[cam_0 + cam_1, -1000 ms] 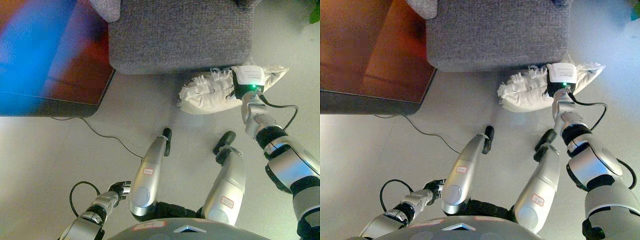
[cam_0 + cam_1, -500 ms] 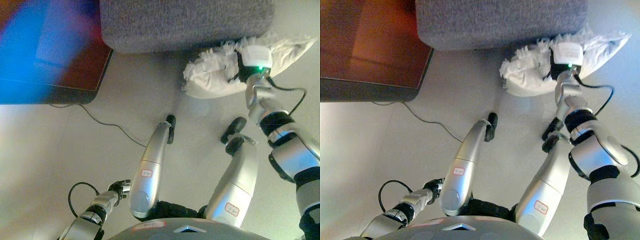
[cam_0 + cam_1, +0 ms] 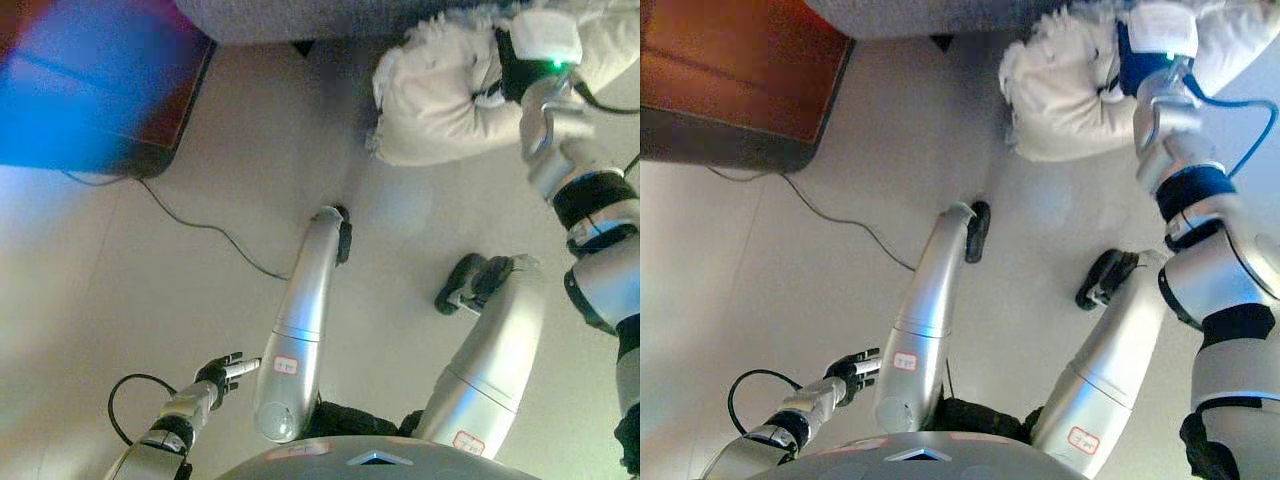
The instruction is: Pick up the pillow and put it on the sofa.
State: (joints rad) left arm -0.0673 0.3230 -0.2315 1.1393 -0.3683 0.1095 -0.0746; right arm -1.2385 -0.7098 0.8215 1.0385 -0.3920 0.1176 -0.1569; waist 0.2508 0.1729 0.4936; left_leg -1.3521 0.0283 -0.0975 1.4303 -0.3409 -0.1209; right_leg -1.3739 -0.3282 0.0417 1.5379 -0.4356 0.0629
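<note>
Pillow [image 3: 440,100] surrounds the right hand [image 3: 512,70]; its grip cannot be told.

white pillow [image 3: 440,100] at right hand [image 3: 512,68], sofa [image 3: 300,15] edge just above

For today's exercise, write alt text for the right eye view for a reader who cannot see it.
The right robot hand is on a white pillow by the grey sofa at the top; its fingers are hidden. The left robot hand hangs open at lower left, above the floor.
</note>
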